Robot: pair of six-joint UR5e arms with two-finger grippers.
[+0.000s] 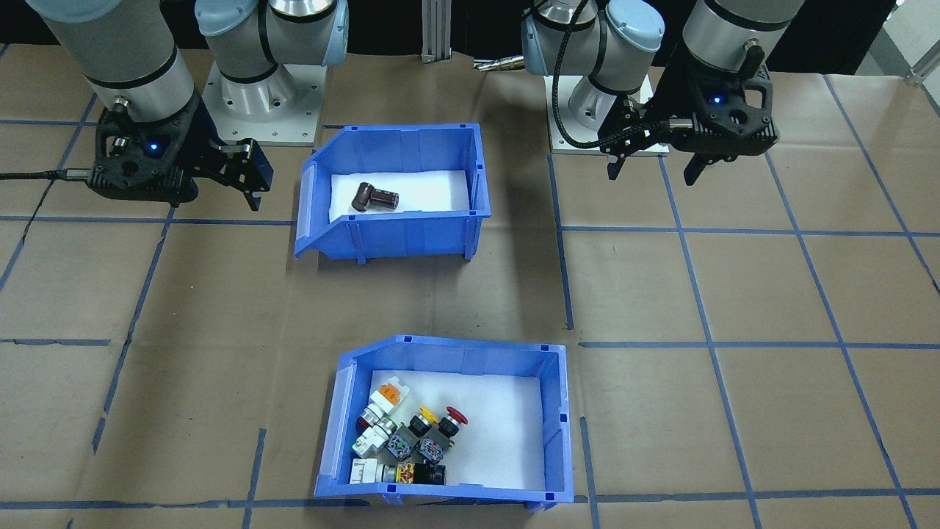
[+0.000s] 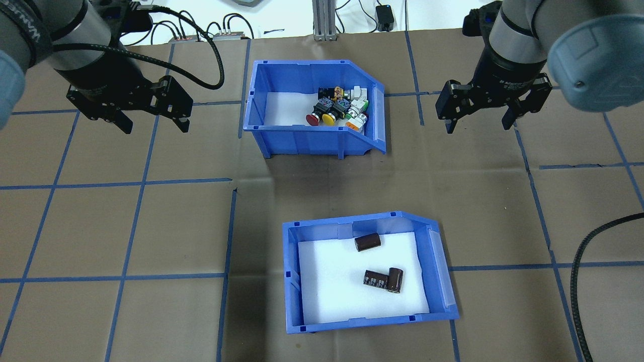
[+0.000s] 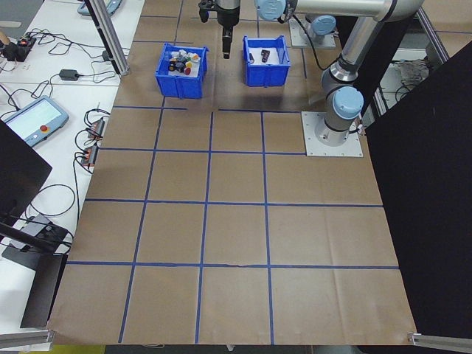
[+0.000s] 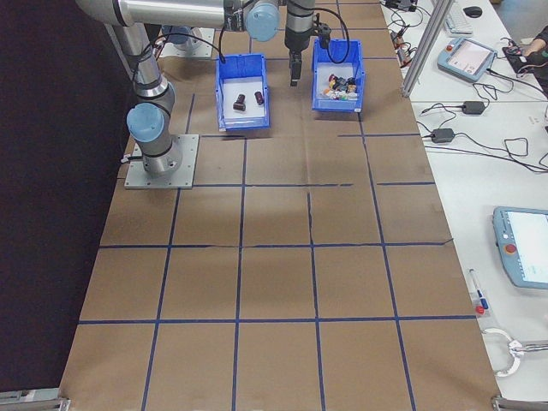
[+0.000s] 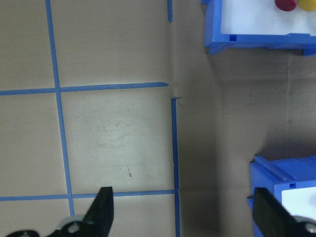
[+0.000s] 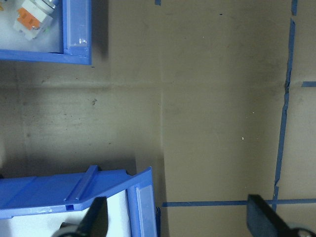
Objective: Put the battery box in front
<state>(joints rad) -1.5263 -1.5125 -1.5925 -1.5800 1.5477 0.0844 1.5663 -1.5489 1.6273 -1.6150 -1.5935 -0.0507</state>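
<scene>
Both jaws open, empty; battery box [image 2: 370, 274] between, nearer robot.

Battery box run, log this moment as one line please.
left gripper: open, empty | right gripper: open, empty | blue plastic battery box with three dark cylinders: on table, ungripped, nearer robot than blue push-button bin

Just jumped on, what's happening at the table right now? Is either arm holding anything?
Nothing is held. The left gripper and right gripper both hang open above the table, on either side of the button bin. The battery box with its three dark cylinders sits on the robot's side of the table, the button bin on the far side. Neither gripper touches either bin.
</scene>
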